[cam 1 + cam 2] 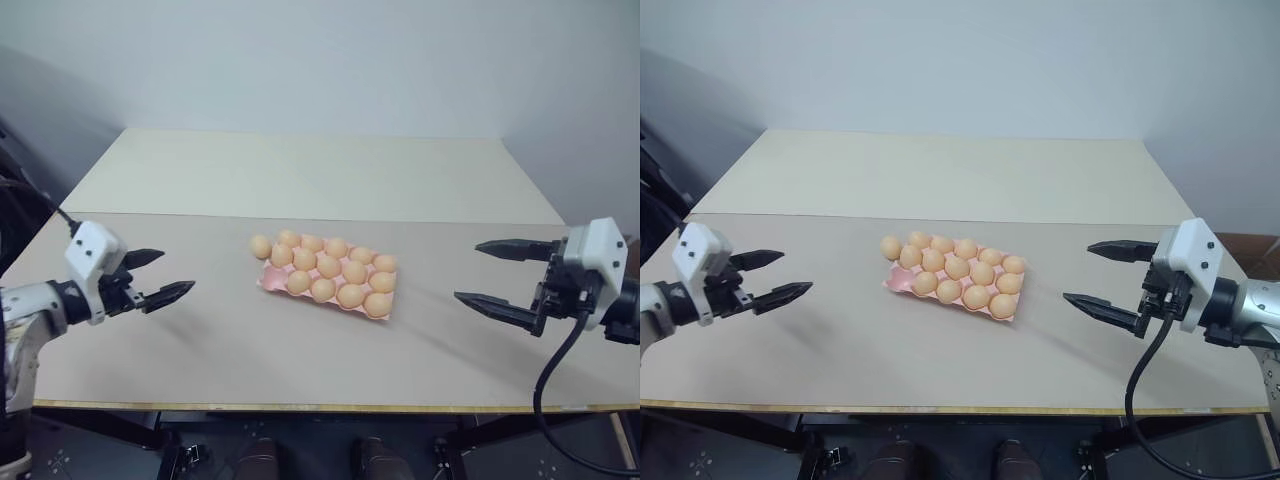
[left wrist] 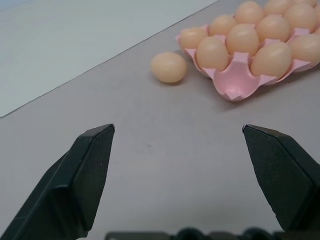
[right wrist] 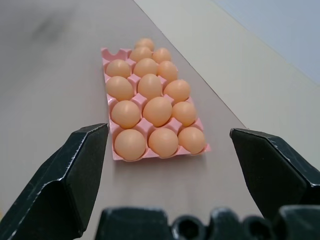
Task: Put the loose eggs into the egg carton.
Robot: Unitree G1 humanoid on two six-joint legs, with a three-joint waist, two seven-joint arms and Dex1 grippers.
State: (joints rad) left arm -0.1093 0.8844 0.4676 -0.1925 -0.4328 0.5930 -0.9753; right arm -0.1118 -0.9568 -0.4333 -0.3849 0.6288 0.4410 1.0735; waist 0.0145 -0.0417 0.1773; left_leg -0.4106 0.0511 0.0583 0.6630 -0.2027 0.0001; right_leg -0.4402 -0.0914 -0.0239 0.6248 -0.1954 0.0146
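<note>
The pale pink egg carton lies in the middle of the table, its cups holding several tan-orange eggs. The near left corner cup is bare. One loose egg rests on the table against the carton's far left corner, also seen as loose egg. My left gripper hovers open well to the left of the carton, pointing toward it, with nothing between its fingers. My right gripper hovers open to the right of the carton, holding nothing.
The table has a grey-beige near half and a cream far half running to a plain wall. Its front edge lies close below both arms. A black cable hangs from my right wrist.
</note>
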